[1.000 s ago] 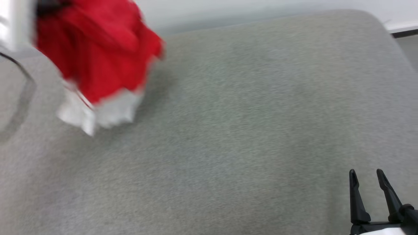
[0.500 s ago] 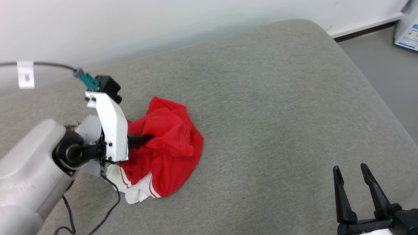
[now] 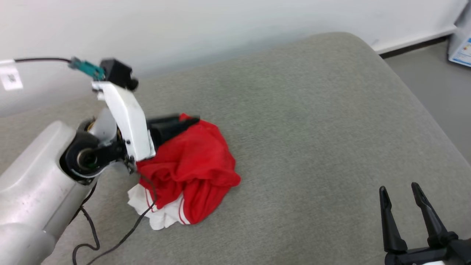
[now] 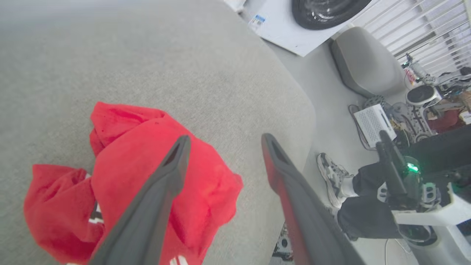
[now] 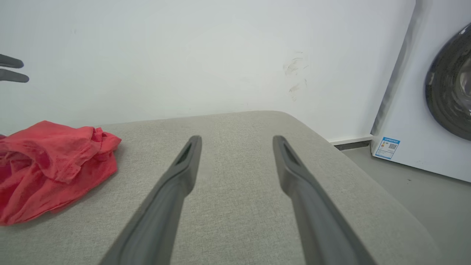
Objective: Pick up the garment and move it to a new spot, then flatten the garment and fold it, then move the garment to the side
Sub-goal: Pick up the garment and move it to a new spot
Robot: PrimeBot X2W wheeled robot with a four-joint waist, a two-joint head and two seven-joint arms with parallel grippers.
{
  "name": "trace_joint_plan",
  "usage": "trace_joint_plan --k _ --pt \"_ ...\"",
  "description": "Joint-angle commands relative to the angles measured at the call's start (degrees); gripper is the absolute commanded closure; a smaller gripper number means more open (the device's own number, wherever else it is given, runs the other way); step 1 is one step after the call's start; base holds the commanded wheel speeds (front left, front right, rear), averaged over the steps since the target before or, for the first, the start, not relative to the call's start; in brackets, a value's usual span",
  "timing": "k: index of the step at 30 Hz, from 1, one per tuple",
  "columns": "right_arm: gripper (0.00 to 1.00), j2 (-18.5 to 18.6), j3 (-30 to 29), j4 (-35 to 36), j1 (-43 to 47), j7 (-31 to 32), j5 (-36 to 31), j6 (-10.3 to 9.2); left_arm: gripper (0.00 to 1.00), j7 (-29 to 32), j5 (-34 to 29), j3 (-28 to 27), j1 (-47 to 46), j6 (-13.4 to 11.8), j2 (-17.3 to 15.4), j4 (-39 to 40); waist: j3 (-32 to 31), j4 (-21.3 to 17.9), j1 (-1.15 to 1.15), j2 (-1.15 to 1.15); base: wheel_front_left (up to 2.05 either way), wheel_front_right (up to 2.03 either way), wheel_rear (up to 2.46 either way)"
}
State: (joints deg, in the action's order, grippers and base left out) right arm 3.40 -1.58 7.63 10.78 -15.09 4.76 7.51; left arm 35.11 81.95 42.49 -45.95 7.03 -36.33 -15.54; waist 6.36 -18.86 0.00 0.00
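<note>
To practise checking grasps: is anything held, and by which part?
Nothing: left gripper open above the crumpled red jersey T-shirt with white sleeves; right gripper open, empty.

White wall (image 5: 184, 55) ahead of me, plain, few dark scuff marks (image 5: 294, 77) toward right. Grey fabric-covered tabletop (image 3: 312, 129) below it, far corner rounded. White baseboard (image 3: 412, 38) along wall foot, grey floor (image 3: 434, 84) off my right side. White washing machine (image 5: 412, 121) on floor by wall, dark round door (image 5: 449, 84), blue label (image 5: 385, 147) low on front. Slatted blinds (image 4: 415, 33) farther off, grey rounded seat (image 4: 364, 62) near them. Light soft, even.
</note>
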Motion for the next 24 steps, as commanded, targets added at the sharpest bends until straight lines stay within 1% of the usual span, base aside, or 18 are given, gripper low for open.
trace_joint_plan --k 1,2,3,5,6,7,9,11,12,14,15,17,18,20,22,24 --pt "0.00 0.44 -0.19 0.48 0.03 -0.11 0.27 -0.05 0.00 -2.84 1.39 -2.04 -0.21 0.22 0.60 2.33 -0.77 2.27 0.00 0.00 0.00 0.00 0.00" --pt "0.00 0.62 -0.19 0.79 -0.07 -0.12 0.32 -0.05 0.00 -4.50 2.86 -3.48 0.38 0.37 1.33 4.35 -0.99 3.11 0.00 0.00 0.00 0.00 0.00" --pt "0.00 1.32 -0.47 0.98 0.08 -0.12 0.48 -0.05 0.00 -10.67 0.55 -6.19 2.58 0.41 -0.80 10.56 -1.64 5.44 0.00 0.00 0.00 0.00 0.00" --pt "0.00 1.78 -0.77 0.61 0.32 -0.12 0.32 -0.05 0.00 -15.63 -2.16 -6.74 4.77 0.47 -1.70 14.93 -2.11 6.96 0.00 0.00 0.00 0.00 0.00" --pt "0.00 1.94 -0.80 0.42 0.42 -0.11 0.47 -0.05 0.00 -18.50 -3.90 -7.28 6.51 0.47 -2.64 16.14 -2.43 7.74 0.00 0.00 0.00 0.00 0.00" --pt "0.00 1.94 -0.80 0.42 0.42 -0.11 0.47 -0.05 0.00 -18.50 -3.90 -7.28 6.51 0.47 -2.64 16.14 -2.43 7.74 0.00 0.00 0.00 0.00 0.00" --pt "0.00 2.60 -0.67 0.65 0.34 -0.12 0.45 -0.05 0.00 -23.93 -7.45 -7.58 9.56 0.49 -4.81 18.93 -2.98 8.98 0.00 0.00 0.00 0.00 0.00" --pt "0.00 2.95 -0.90 0.72 0.70 -0.12 0.32 -0.04 0.00 -30.69 -10.90 -8.45 13.43 0.49 -5.97 19.86 -3.58 10.45 0.00 0.00 0.00 0.00 0.00" --pt "0.00 3.19 -1.10 0.68 0.91 -0.12 0.09 -0.04 0.00 -33.85 -11.83 -8.52 15.56 0.50 -5.92 20.19 -3.91 11.27 0.00 0.00 0.00 0.00 0.00" --pt "0.00 3.47 -1.06 0.40 1.30 -0.12 -0.14 -0.04 0.00 -41.33 -15.55 -9.66 19.11 0.50 -6.54 19.85 -4.63 12.64 0.00 0.00 0.00 0.00 0.00" --pt "0.00 3.70 -0.94 0.25 1.43 -0.12 -0.19 -0.04 0.00 -44.50 -16.31 -10.10 21.53 0.07 -6.10 18.95 -4.99 13.22 0.00 0.00 0.00 0.00 0.00" --pt "0.00 3.67 -1.18 0.14 1.42 -0.12 0.20 -0.05 0.00 -48.56 -20.87 -10.83 25.13 -1.33 -5.88 17.76 -5.54 14.56 0.00 0.00 0.00 0.00 0.00" --pt "0.00 3.13 -2.09 0.06 1.85 -0.12 1.23 -0.05 0.00 -49.49 -21.78 -11.33 27.02 -1.85 -4.47 17.06 -5.98 15.48 0.00 0.00 0.00 0.00 0.00" --pt "0.00 2.89 -3.42 -0.05 2.63 -0.12 1.90 -0.05 0.00 -50.19 -25.68 -13.26 30.44 -2.80 -2.52 16.22 -6.62 16.97 0.00 0.00 0.00 0.00 0.00" --pt "0.00 3.18 -3.70 -0.35 2.95 -0.12 1.53 -0.04 0.00 -50.30 -29.61 -16.63 33.98 -2.54 0.88 16.70 -7.00 18.39 0.00 0.00 0.00 0.00 0.00" --pt "0.00 3.26 -4.28 -0.34 3.45 -0.12 1.13 -0.05 0.00 -50.29 -34.93 -19.44 37.91 -1.91 3.71 16.95 -7.38 19.80 0.00 0.00 0.00 0.00 0.00"
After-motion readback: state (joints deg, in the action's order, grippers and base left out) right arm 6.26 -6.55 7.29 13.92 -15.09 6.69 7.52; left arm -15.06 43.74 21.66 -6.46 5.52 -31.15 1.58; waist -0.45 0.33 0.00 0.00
